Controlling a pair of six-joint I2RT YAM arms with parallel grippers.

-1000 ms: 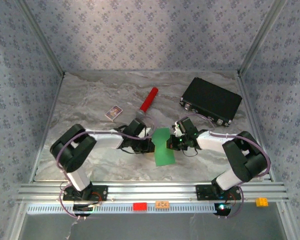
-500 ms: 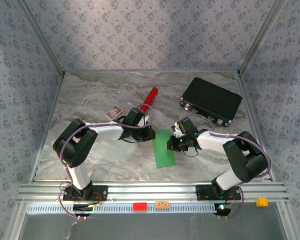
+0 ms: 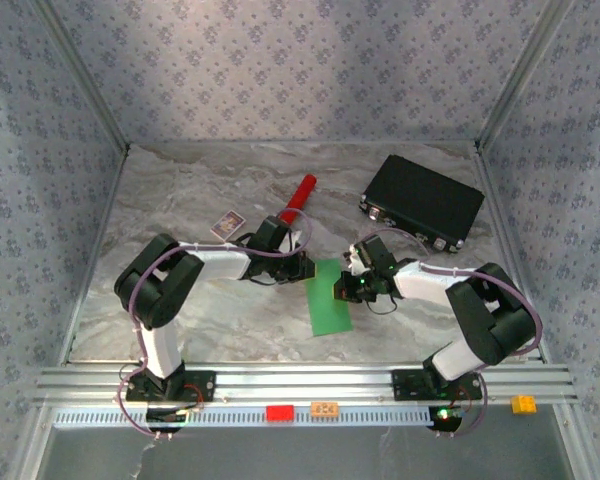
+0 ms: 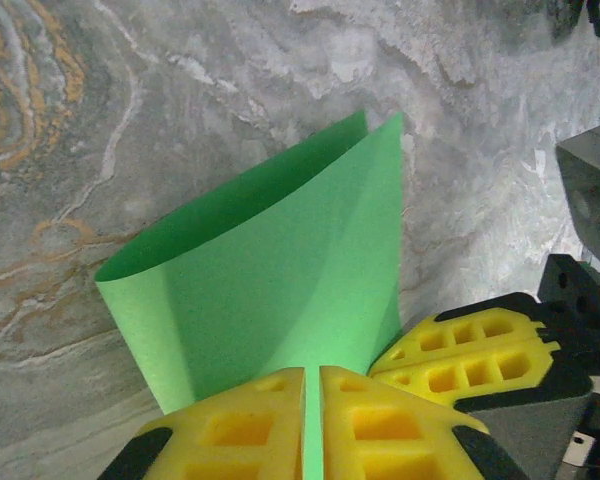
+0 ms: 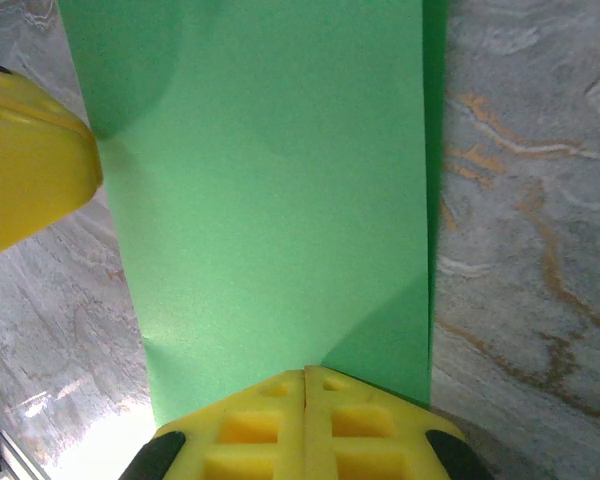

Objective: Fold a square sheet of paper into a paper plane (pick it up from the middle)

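no words or numbers can be read. the print on the small card (image 3: 227, 224) is too small to make out, and the marks on the orange tag (image 3: 325, 408) are blurred.

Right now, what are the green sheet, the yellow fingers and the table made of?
The green sheet looks like thin matte paper: it curves into a soft loop without cracking. The yellow fingers look like moulded plastic or rubber, with square hollows; which one, I cannot tell. The table looks like grey veined marble, though it could be a printed surface.
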